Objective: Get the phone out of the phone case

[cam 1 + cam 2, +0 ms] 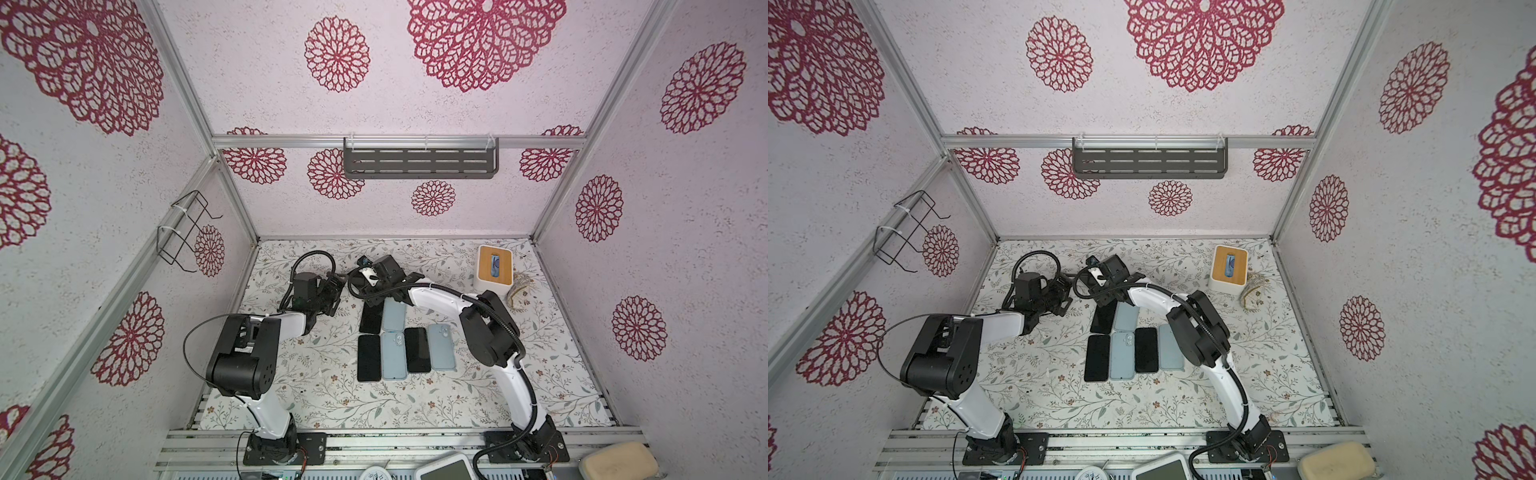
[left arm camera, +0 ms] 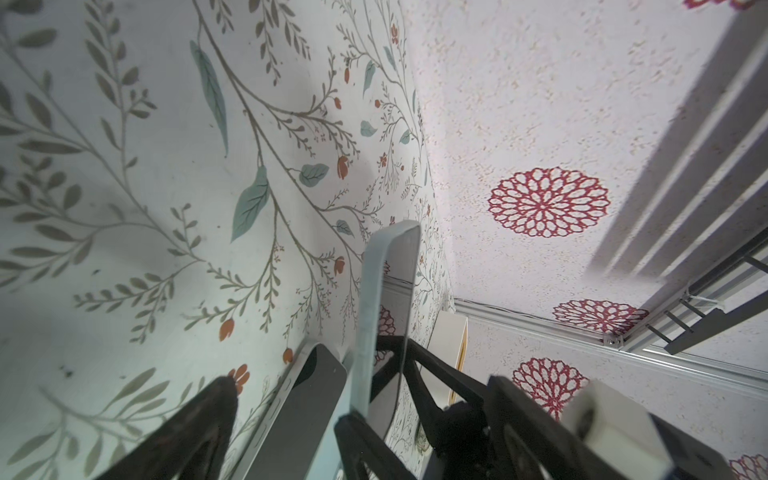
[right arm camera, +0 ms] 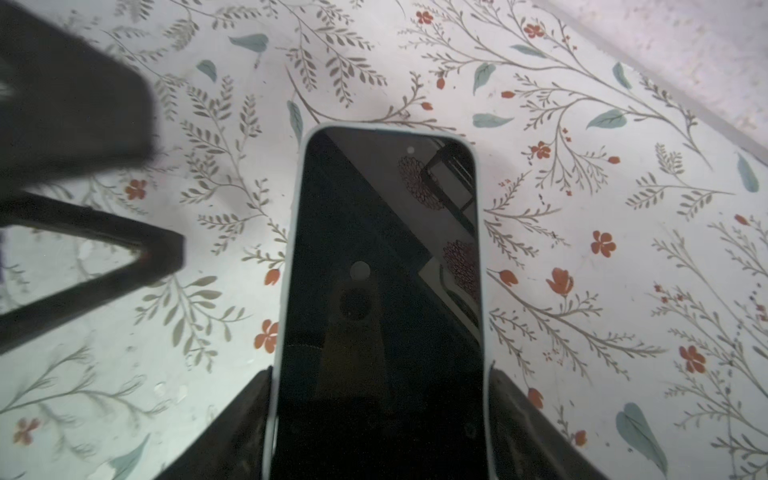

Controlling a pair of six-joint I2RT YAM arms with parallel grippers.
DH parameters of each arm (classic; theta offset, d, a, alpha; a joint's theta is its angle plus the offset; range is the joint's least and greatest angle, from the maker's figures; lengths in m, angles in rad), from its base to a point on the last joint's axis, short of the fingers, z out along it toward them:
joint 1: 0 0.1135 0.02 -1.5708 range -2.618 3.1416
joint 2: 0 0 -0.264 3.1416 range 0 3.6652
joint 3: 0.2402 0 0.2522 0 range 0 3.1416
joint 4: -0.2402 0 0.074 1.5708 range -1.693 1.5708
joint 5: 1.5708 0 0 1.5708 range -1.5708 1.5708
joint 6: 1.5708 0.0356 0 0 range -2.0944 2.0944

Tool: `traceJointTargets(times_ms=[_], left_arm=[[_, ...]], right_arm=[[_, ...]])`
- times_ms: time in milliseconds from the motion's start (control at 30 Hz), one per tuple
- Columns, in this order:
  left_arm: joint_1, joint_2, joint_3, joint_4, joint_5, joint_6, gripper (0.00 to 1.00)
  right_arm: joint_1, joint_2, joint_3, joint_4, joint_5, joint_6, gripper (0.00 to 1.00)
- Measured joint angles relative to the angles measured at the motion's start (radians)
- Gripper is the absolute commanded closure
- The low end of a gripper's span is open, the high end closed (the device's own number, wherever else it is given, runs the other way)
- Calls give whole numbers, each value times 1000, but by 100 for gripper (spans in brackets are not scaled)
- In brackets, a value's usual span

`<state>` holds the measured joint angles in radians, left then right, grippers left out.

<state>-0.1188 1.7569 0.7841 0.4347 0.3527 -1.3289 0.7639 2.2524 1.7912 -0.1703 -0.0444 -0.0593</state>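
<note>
The table is covered with a floral sheet. Just base-side of the right pincer, three black phones and three light-blue cases are laid flat, alternating, in two rows. Well to its right a wood-topped box is stood, an unidentified brownish item just beside it.

Both arms are glossy white tubes with chunky black joint housings, sitting on flat black base plates with tiny screws. Right arm has a fat black ribbed hose zip-tied along it, left arm a thin black wire loop plus a thick black hose looped over its gripper, and the left gripper has black triangular open-frame fingers.
</note>
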Motion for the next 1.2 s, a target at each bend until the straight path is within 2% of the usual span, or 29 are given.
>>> traceJointTargets(times_ms=[67,233,567,967,1033,1133,1200], left_arm=[[0,23,0,20,10,-14,1],[0,50,0,107,33,-54,16],[0,85,-41,295,68,-119,60],[4,91,-79,397,84,-137,98],[4,75,-82,395,85,-134,100],[3,27,-87,359,85,-115,100],[0,-28,-88,319,86,-91,100]], right_arm=[[0,-25,-28,20,-31,6,56],[3,-61,-63,39,-97,24,57],[3,-62,-68,46,-172,61,57],[3,-82,-93,77,-206,95,56],[3,-97,-113,93,-207,103,48],[3,-137,-156,123,-208,114,28],[3,-177,-192,151,-208,131,19]])
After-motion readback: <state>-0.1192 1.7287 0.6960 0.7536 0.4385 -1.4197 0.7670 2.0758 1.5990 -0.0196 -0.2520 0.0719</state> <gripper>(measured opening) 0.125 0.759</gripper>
